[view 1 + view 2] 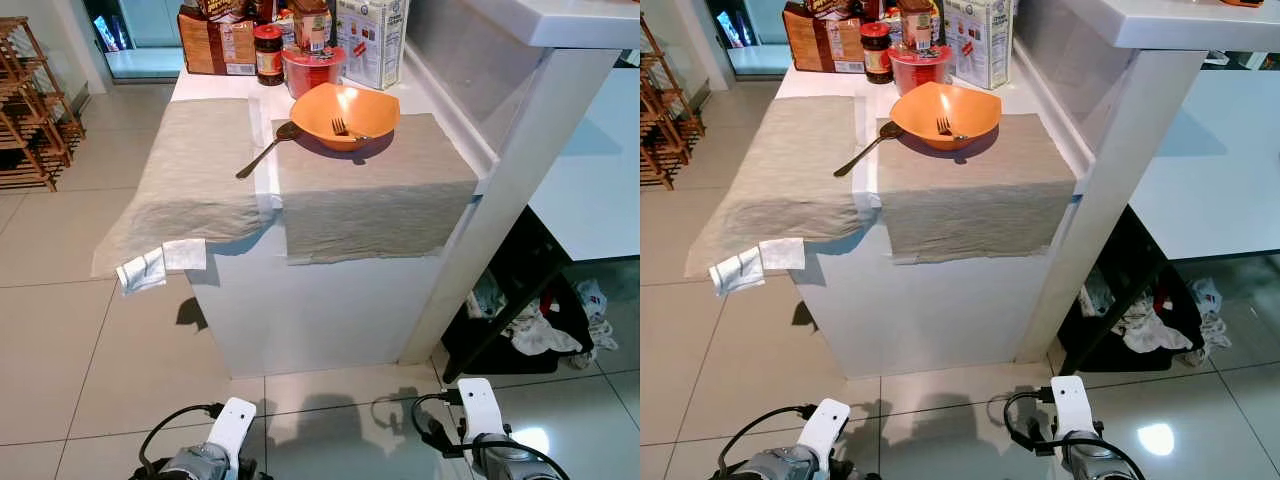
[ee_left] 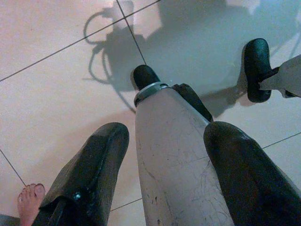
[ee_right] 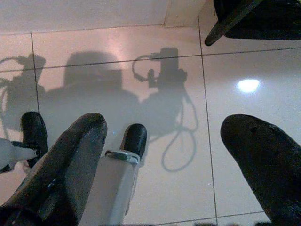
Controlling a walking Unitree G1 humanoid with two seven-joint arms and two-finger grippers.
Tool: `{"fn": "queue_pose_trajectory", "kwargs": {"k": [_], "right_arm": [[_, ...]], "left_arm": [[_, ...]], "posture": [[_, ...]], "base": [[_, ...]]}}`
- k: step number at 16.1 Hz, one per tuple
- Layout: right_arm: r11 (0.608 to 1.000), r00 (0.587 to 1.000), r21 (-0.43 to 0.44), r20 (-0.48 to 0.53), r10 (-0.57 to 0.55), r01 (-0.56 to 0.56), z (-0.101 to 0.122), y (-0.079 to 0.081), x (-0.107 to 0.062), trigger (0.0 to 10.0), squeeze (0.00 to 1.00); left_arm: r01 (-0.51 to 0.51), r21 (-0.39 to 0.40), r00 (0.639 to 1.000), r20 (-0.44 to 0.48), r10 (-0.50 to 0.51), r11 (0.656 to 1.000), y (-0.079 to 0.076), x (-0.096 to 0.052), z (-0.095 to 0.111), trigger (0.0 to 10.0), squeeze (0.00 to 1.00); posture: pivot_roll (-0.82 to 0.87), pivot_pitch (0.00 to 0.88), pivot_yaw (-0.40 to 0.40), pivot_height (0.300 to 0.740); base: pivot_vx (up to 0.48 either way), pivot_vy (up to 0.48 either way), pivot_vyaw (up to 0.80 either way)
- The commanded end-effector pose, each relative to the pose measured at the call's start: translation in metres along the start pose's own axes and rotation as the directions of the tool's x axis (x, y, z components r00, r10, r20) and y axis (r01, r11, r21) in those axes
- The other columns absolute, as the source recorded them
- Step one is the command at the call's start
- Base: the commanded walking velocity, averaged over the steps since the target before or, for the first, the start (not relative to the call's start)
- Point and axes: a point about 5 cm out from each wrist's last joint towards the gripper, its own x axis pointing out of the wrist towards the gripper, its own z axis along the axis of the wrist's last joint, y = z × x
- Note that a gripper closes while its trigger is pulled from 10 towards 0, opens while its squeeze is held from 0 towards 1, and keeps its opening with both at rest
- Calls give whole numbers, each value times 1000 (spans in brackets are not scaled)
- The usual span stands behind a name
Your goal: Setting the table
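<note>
An orange bowl (image 1: pixel 345 113) stands on the right grey placemat (image 1: pixel 375 195) on the white counter, with a fork (image 1: pixel 343 128) lying inside it. A spoon (image 1: pixel 268 148) lies just left of the bowl, across the gap to the left placemat (image 1: pixel 195 170). Both my arms hang low over the tiled floor in front of the counter, far below the mats. In the wrist views my left gripper (image 2: pixel 167 136) and my right gripper (image 3: pixel 167 127) point at the floor, each open and holding nothing.
Jars, a red tub (image 1: pixel 312 68) and boxes crowd the counter's far end. Small white pieces (image 1: pixel 160 266) hang off the left mat's near corner. A wooden rack (image 1: pixel 30 110) stands far left, a dark basket of cloth (image 1: pixel 520 320) right. A person's bare foot (image 2: pixel 30 200) is beside me.
</note>
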Motion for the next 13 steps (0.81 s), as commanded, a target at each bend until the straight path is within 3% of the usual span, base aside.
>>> {"fn": "queue_pose_trajectory", "kwargs": {"k": [1, 13], "right_arm": [[1000, 1000, -20, -7, -6, 6, 3, -3, 0, 10000, 0], [999, 1000, -36, -29, -1, 0, 2, 0, 1, 10000, 0]], "left_arm": [[3, -10, 1000, -1, -3, 1000, -2, 0, 0, 10000, 0], [-23, -32, 1000, 6, 23, 999, 2, 0, 1, 10000, 0]], "posture": [[-76, 0, 0, 740], [-70, 0, -3, 740]], "base": [[0, 0, 0], [0, 0, 0]]}}
